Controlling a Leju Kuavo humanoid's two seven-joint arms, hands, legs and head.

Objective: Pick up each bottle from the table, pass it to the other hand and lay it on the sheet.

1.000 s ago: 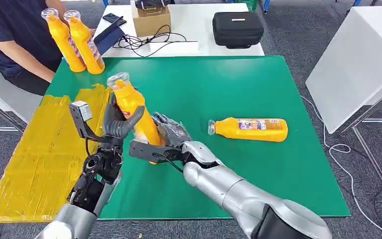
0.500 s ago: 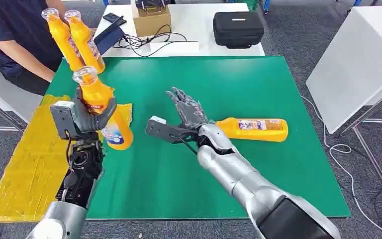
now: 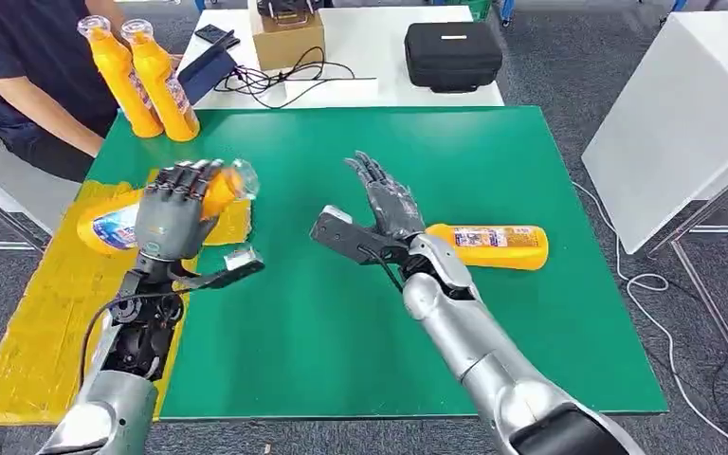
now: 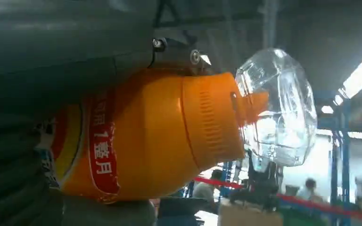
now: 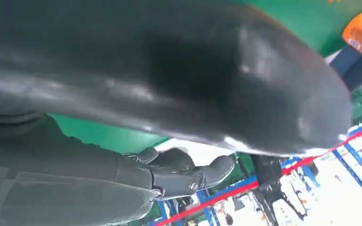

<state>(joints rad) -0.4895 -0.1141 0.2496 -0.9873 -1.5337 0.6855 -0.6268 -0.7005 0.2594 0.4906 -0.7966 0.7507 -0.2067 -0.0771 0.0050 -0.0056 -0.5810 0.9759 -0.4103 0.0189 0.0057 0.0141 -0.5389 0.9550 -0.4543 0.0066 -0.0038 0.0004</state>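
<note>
Holding an orange bottle (image 3: 152, 210) sideways over the crinkled yellow sheet (image 3: 52, 313), left hand (image 3: 174, 216) wrapped around it.
Clear faceted cap jutting past fingers; label half hidden. Right hand (image 3: 386, 204) empty, fingers spread, beside second bottle (image 3: 483, 246) lying on green table (image 3: 360, 322).

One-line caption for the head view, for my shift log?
Left hand holds a bottle sideways over the yellow sheet; right hand is open beside another bottle.

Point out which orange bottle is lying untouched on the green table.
The orange bottle lying on its side beside the right robot hand. Another is held by the left robot hand over the yellow sheet; two stand upright at the far corner.
</note>
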